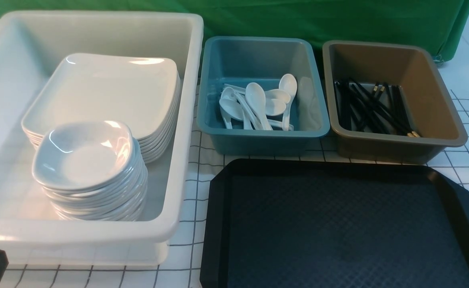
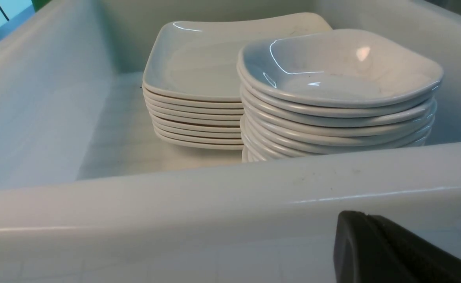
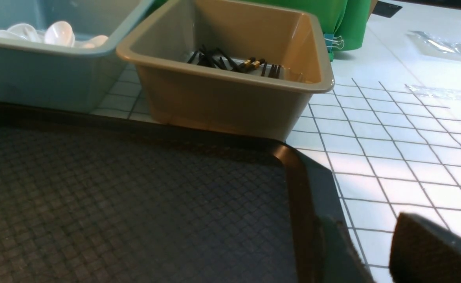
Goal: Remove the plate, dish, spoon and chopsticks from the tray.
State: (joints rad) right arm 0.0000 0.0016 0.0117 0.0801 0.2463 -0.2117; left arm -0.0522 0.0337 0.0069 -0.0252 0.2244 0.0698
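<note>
Tray bare where visible. Plates and dishes stacked in white bin, spoons in blue bin, chopsticks in brown bin. Left end effector closed, empty; right end effector partly open, nothing between fingers.

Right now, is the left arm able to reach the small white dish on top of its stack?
Probably yes: the left gripper is shut beside the white bin, and nothing covers the top dish. It would have to rise over the bin's wall and open first.
</note>
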